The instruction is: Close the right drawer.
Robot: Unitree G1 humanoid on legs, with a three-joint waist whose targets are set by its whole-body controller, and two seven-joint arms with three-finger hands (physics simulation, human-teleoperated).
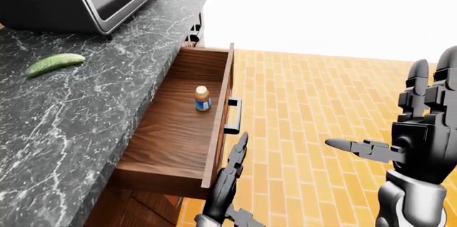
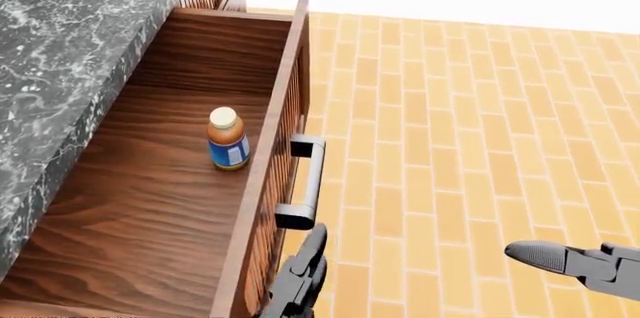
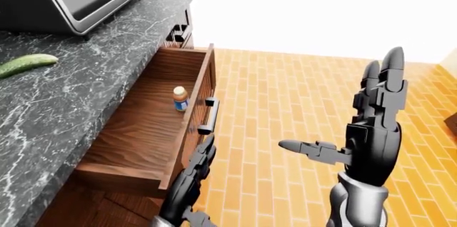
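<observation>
Desk (image 1: 85, 98) at left carries the drawer (image 1: 178, 130), fully out, a bottle (image 1: 203, 98) inside. Left robot hand (image 1: 230, 176), fingers straight and apart, lies just below the handle (image 1: 233, 115), beside the front panel. Right robot hand (image 3: 371, 130) open, well clear. Judged rigid, free-sliding; push the panel flat
</observation>
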